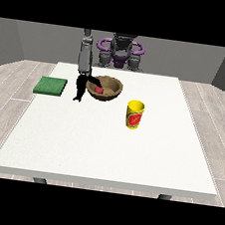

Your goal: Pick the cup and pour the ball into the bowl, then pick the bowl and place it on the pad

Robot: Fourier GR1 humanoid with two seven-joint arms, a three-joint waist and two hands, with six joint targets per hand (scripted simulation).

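A brown bowl sits on the white table towards the back, with a red ball inside it at its left. The hand at the view's left hangs from a grey arm at the bowl's left rim. One dark digit reaches over the rim towards the ball, and the other fingers point down outside the bowl wall, apart from it. The yellow cup with a red mark stands upright to the right, in front of the bowl. A green pad lies flat at the table's left edge. No hand shows at the view's right.
The robot's purple and grey torso stands behind the table's far edge. Wood flooring surrounds the table. The pad lies a short way left of the hand.
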